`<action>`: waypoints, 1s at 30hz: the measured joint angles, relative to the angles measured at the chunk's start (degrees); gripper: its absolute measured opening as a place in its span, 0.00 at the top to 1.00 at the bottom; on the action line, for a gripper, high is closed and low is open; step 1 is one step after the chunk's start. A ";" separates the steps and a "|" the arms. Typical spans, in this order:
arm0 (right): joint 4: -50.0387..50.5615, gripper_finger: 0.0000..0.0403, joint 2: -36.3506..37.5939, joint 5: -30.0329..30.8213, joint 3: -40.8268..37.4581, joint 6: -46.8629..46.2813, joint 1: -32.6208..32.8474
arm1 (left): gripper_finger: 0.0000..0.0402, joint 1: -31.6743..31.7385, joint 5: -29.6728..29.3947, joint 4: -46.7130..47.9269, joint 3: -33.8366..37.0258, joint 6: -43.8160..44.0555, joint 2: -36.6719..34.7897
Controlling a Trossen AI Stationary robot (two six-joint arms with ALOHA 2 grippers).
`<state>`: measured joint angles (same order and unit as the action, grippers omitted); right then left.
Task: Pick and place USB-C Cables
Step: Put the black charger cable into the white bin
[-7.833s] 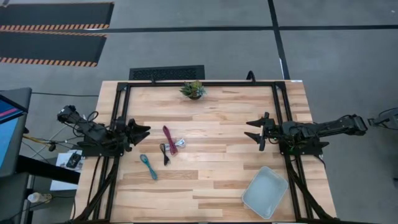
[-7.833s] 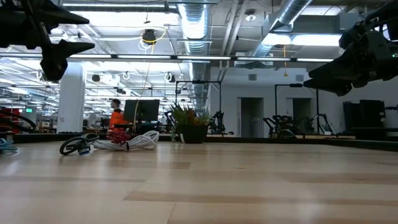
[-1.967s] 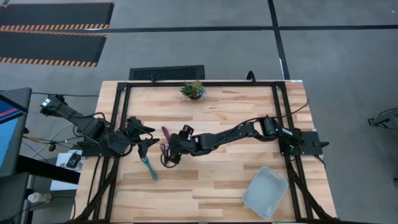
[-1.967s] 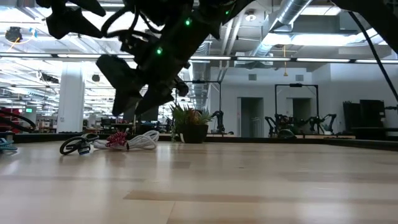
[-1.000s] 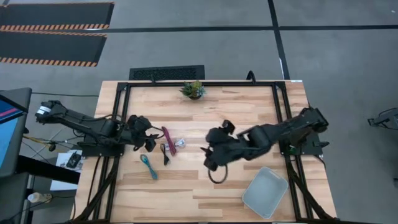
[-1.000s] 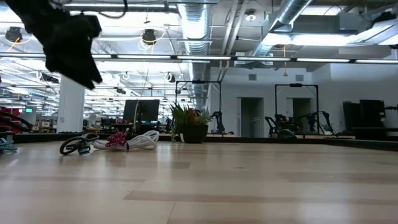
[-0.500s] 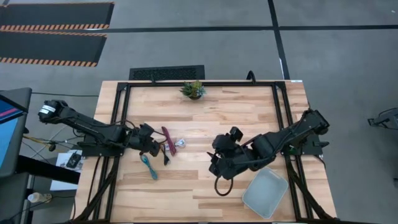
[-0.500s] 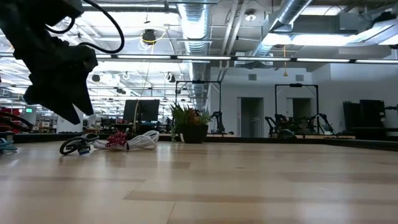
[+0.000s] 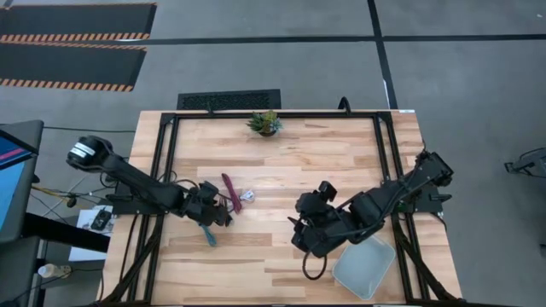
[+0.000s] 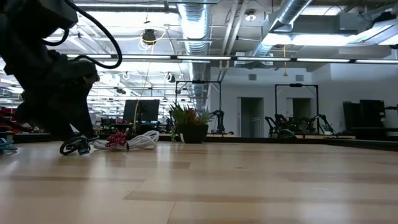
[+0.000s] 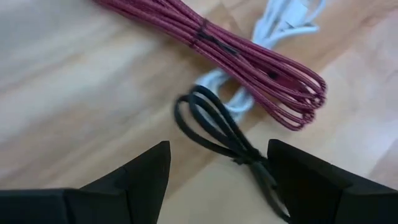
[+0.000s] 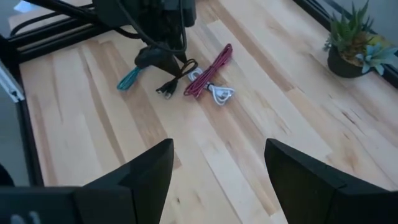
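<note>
Left gripper: I see it left of centre in the high view, low over the cable cluster – fingers spread apart, the black cable lying between them, nothing clamped.
Right gripper: lower centre-right in the high view, beside the tray; jaws apart in its wrist view, and I see nothing between them.
Maroon cable: on the table left of centre – it lies across the white cable.
Black cable: just beside the maroon bundle's looped end.
Teal cable: lower left of the cluster, partly under my left arm.
Plant: top centre of the table.
</note>
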<state>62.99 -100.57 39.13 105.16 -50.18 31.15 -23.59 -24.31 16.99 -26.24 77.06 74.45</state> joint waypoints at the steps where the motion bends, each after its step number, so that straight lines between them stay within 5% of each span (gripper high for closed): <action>1: -0.01 0.31 0.00 -0.02 0.00 0.01 0.26 | 0.36 -0.42 0.01 -1.05 0.00 0.49 0.73; 8: -0.02 0.31 0.00 1.38 0.00 -0.01 1.21 | 0.45 -1.27 -0.34 -6.86 -0.08 1.53 5.49; 20: 1.56 0.31 0.00 1.53 0.07 -5.31 3.13 | 0.95 -1.69 -0.05 -8.23 -0.39 0.05 6.56; 30: 17.44 0.31 0.00 1.54 0.07 -25.42 6.13 | 0.99 -2.36 2.77 -8.09 -3.94 -2.96 6.60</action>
<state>80.42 -100.57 40.67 105.23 -75.60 37.28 -25.95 -21.53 8.90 -30.18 74.10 81.05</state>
